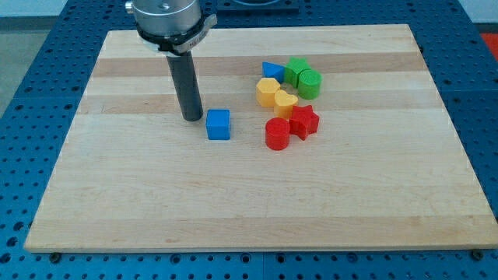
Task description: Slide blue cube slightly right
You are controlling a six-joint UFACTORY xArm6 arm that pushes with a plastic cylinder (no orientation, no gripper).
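Note:
The blue cube (219, 124) sits on the wooden board (140, 194) a little left of the board's middle. My tip (193, 118) is on the board just to the left of the blue cube and slightly toward the view's top, with a small gap between them. The dark rod rises from the tip to the arm's mount at the view's top.
A cluster of blocks lies to the right of the blue cube: a red cylinder (277, 134), a red star-shaped block (304, 121), two yellow blocks (269, 92) (285, 103), a small blue triangular block (271, 70) and two green blocks (296, 69) (310, 82).

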